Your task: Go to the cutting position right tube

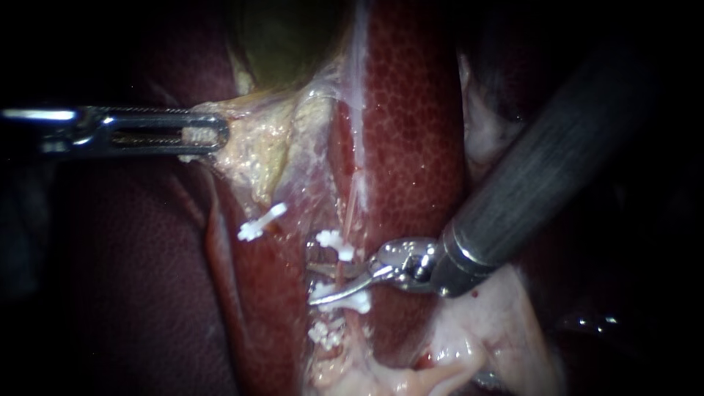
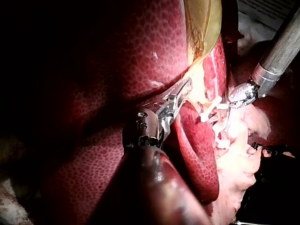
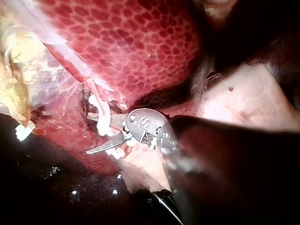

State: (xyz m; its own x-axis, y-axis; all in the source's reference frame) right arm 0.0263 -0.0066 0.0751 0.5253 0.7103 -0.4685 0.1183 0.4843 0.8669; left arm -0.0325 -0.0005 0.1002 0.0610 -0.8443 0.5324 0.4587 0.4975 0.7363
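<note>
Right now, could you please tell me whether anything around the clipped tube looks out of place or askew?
One clip sits tilted, apart from the other clips along the right tube; otherwise nothing stands out.

Support barely shows. Left wrist view: pale sheet (image 2: pixel 262 9) w/ faint dark lines just past the far edge of the liver (image 2: pixel 140 56); dull grey patch (image 2: pixel 9 206) at its near side. Liver sits btwn the two; where it meets them is in shadow. Pale tissue (image 2: pixel 234 168) lies beside the liver, what's under it can't tell. Endoscope & right wrist views: support hidden in dark.
</note>
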